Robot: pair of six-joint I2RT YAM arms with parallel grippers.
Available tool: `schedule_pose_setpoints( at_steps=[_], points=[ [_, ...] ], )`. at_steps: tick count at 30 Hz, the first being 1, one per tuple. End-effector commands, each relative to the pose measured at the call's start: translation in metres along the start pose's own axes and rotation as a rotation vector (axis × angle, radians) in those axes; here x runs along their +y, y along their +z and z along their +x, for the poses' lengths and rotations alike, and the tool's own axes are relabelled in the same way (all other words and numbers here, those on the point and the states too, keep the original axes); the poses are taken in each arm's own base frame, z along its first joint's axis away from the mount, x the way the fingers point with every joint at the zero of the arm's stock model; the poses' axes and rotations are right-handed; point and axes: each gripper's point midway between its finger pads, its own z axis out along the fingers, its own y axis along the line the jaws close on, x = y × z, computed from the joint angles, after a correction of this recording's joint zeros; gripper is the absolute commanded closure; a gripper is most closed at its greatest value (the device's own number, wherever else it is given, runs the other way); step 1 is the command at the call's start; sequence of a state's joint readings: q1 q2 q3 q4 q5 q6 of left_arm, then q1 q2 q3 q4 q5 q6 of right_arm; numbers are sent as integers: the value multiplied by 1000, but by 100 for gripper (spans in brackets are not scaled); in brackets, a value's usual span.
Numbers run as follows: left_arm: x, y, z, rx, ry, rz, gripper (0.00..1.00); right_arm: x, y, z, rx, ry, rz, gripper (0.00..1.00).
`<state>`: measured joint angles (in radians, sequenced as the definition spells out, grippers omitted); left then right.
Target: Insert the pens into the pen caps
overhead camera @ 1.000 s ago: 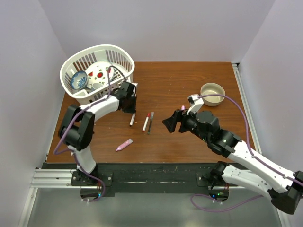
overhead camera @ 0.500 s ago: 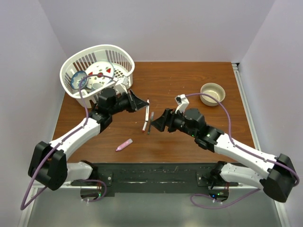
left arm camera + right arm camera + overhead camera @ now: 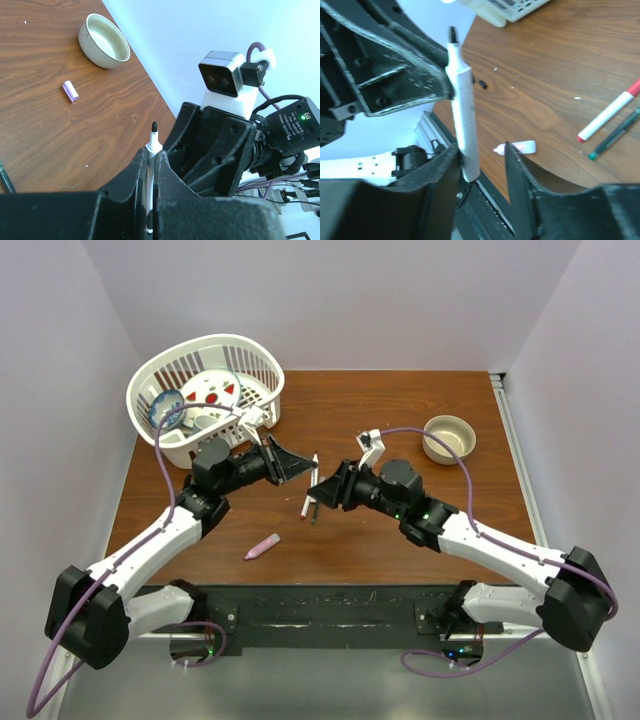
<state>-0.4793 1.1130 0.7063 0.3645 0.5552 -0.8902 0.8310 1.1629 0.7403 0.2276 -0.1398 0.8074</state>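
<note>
My left gripper (image 3: 298, 468) (image 3: 149, 161) is shut on a white pen (image 3: 313, 470) (image 3: 148, 170) with a black tip, holding it above the table. My right gripper (image 3: 324, 490) (image 3: 481, 147) is open around that pen's (image 3: 462, 115) other end; the pen touches one finger and the other stands apart. A white pen with a red end (image 3: 308, 502) (image 3: 609, 116) and a dark pen (image 3: 317, 508) (image 3: 615, 135) lie side by side below. A pink marker (image 3: 262, 546) (image 3: 516, 147) lies nearer the front. A pink cap (image 3: 70, 92) and a small dark cap (image 3: 482, 84) rest on the wood.
A white basket (image 3: 205, 390) holding dishes stands at the back left. A beige bowl (image 3: 449, 438) (image 3: 104, 34) sits at the back right. Both arms meet over the table's middle.
My right gripper has moved left to the raised pen and its jaws have narrowed around it. The left arm swung the pen up from the table and now holds it steady.
</note>
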Motion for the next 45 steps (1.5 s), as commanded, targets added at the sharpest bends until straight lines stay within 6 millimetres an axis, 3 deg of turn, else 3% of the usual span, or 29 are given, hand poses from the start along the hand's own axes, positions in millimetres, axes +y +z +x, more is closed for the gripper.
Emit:
schedule_pose_setpoints(
  at_steps=[1, 3, 7, 8, 10, 11, 12, 15, 17, 18, 22, 23, 24, 27, 35, 39, 43, 45],
  points=[
    [-15, -3, -1, -9, 5, 61, 100, 28, 4, -21, -52, -9, -99, 66],
    [-16, -4, -3, -17, 4, 66, 100, 29, 5, -18, -40, -9, -109, 71],
    [-17, -3, -7, -28, 13, 60, 100, 32, 5, -14, -26, -13, -141, 100],
    [-16, -2, -6, -22, 11, 54, 99, 33, 4, -14, -27, -11, -145, 100],
    [-12, -2, -10, -33, 27, 22, 81, 32, 3, -14, -35, -6, -142, 100],
    [-10, -3, -11, -20, 19, -15, 65, 29, 2, -13, -32, -3, -126, 100],
    [0, -3, -17, -41, 35, -75, 59, 26, 2, -14, -35, -10, -111, 100],
    [24, -12, -32, -68, 45, -278, 45, 19, -2, -14, -39, -27, -69, 100],
    [43, -25, -35, -61, 20, -434, 41, 16, -7, -15, -46, -34, -47, 100],
    [62, -36, -49, -125, 4, -553, 41, 13, -8, -15, -49, -39, -37, 100],
    [112, -91, -65, -265, -104, -915, 43, 11, -18, -20, -76, -74, -19, 100],
    [126, -111, -57, -264, -150, -1015, 45, 12, -23, -21, -79, -82, -15, 100],
    [141, -132, -64, -342, -222, -1093, 46, 9, -24, -23, -89, -98, -3, 100],
    [166, -171, -56, -421, -363, -1205, 48, 8, -33, -28, -114, -128, 15, 100],
    [228, -255, -35, -557, -530, -1524, 52, 4, -53, -37, -149, -203, 58, 100],
    [264, -279, -16, -562, -681, -1561, 66, 4, -58, -37, -157, -209, 54, 100],
    [285, -287, -16, -579, -699, -1571, 92, 5, -60, -38, -159, -215, 54, 100],
    [296, -293, -10, -565, -715, -1623, 99, 6, -61, -39, -161, -216, 50, 100]
  ],
)
